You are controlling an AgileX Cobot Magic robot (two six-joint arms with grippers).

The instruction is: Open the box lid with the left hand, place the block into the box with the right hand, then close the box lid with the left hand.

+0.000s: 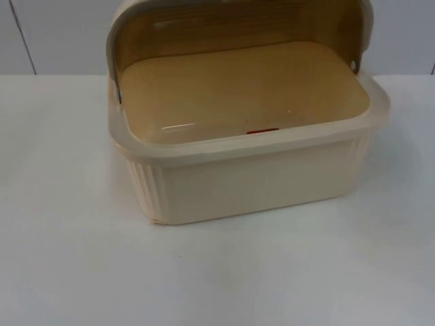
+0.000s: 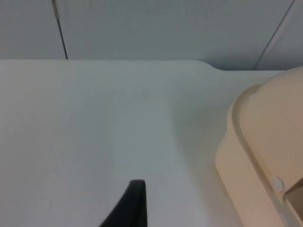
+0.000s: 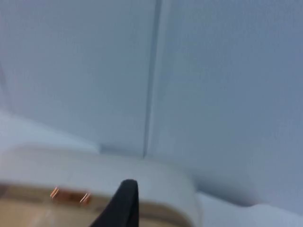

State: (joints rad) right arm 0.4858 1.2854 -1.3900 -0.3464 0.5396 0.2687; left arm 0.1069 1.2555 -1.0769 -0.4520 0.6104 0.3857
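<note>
Top view: the box (image 1: 258, 176) is sitting on the white surface (image 1: 68, 258) toward the back, near the grey wall (image 1: 54, 34). Its lid (image 1: 238, 27) is standing raised at the rear, leaving the inside exposed. A thin red strip, the block (image 1: 262, 131), is peeking over the front rim, lying on the box floor against the front wall.

Left wrist view: the left gripper (image 2: 130, 203) is hanging over bare surface, with the box corner (image 2: 260, 156) just off to one side and not touching it. One black fingertip is showing; cannot tell whether the gripper is spread or closed.

Right wrist view: the right gripper (image 3: 120, 203) is pointing at the wall above the box rim (image 3: 94, 175). Finger state cannot be told here either.
</note>
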